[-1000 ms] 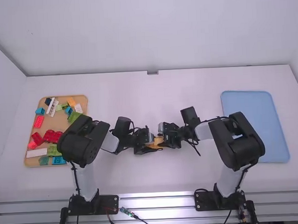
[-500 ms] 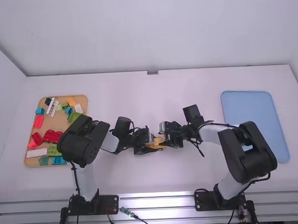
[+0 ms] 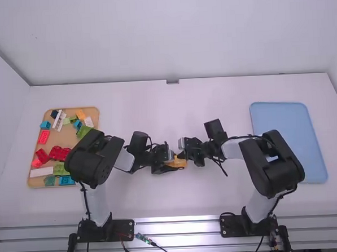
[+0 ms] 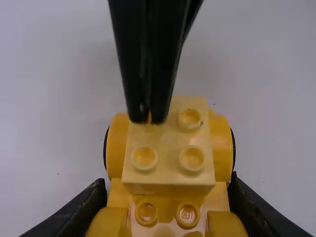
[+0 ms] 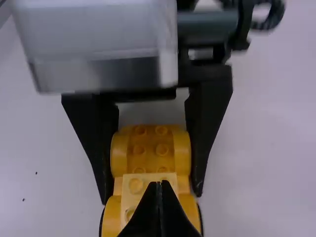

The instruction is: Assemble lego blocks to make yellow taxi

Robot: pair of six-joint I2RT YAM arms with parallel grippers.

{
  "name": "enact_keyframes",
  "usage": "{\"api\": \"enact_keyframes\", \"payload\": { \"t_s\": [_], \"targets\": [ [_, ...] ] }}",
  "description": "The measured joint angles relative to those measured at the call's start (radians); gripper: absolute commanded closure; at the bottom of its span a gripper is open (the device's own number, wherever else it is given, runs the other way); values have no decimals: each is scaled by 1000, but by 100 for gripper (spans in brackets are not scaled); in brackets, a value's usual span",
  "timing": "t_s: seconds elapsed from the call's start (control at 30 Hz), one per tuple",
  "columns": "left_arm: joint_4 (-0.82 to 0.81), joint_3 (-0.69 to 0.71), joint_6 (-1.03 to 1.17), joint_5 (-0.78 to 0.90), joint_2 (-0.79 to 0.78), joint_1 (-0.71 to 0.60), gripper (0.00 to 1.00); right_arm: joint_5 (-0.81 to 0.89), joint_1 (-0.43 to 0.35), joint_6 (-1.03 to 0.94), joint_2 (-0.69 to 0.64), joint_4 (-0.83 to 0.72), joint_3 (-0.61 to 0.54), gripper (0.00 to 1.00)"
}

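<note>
High view: right gripper (image 5: 159, 184) shifts left, tips together, likely to press pale brick (image 4: 169, 170); left gripper (image 5: 152, 197) clamps taxi body (image 5: 150, 149)

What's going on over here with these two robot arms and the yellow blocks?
The left gripper is holding a yellow wheeled car body made of plastic blocks, one finger on each side. A paler yellow studded block sits on top. The right gripper has its fingers closed together right at that block, probably to press it down. More colourful blocks lie in a tan rectangular tray. It looks like a toy taxi, partway built.
</note>
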Motion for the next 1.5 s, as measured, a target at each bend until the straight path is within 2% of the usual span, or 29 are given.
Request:
{"api": "enact_keyframes", "payload": {
  "t_s": [0.87,1.27,1.43,1.5],
  "targets": [
    [5,0,0,-3,0,0,74,43,2,33,-2,-30,-8,100],
    [7,0,-13,-7,0,0,74,112,40,58,-24,-8,-8,100],
    [8,0,-12,-8,0,0,71,115,19,58,-55,-18,-27,100],
    [9,0,-12,-7,0,-1,69,114,-27,56,-98,-42,-45,100]
  ]
}}
